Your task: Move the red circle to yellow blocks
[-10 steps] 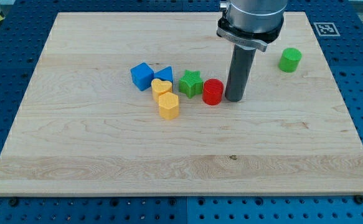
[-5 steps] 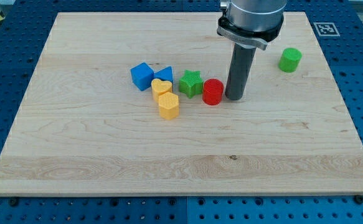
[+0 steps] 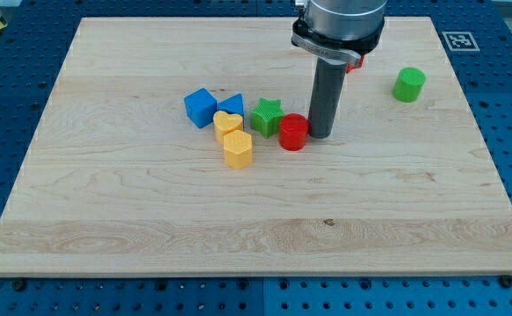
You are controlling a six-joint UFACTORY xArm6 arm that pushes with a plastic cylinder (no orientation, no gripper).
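Note:
The red circle [image 3: 293, 132] lies on the wooden board [image 3: 150, 211] near the middle. My tip [image 3: 319, 134] is at its right side, touching it. A green star [image 3: 267, 116] is against the red circle's upper left. The yellow heart [image 3: 227, 123] and the yellow hexagon [image 3: 237, 150] lie together to the left of the red circle, a short gap away.
A blue cube [image 3: 199, 107] and a blue triangle [image 3: 232, 105] lie above and left of the yellow blocks. A green cylinder [image 3: 408, 84] stands alone at the view's upper right. A marker tag [image 3: 459, 40] is at the board's top right corner.
My tip has moved left and pushed the red circle a little left, closer to the green star and the yellow blocks. The green star has shifted slightly left; the other blocks have not moved.

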